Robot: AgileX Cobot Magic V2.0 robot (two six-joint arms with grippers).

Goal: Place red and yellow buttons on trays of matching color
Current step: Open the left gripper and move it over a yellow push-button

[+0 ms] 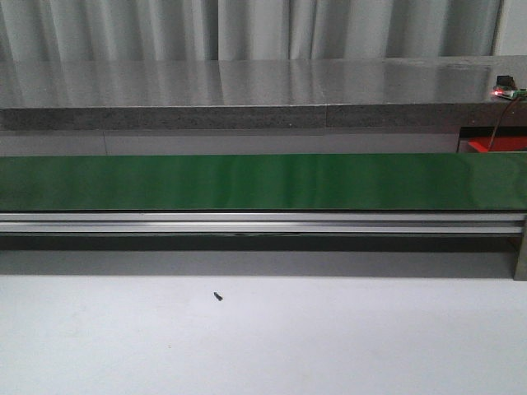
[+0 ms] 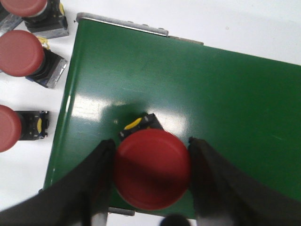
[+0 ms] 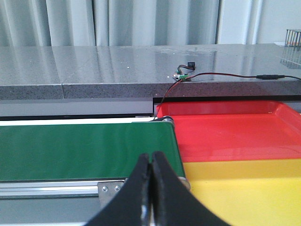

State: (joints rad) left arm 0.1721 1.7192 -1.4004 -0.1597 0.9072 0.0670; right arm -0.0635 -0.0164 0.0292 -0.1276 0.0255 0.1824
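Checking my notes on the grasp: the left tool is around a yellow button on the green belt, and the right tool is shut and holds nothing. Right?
Not quite: the button between the left tool's fingers is red, as the left wrist view shows. It does sit on the green belt, and the right tool is shut and holds nothing.

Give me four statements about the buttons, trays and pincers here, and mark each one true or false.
1. The left pincer flanks a red button on the green belt. True.
2. The right pincer is wide open. False: its fingers meet.
3. The red tray lies beyond the yellow tray in the right wrist view. True.
4. Yellow buttons lie beside the belt. False: the spare buttons there have red caps.
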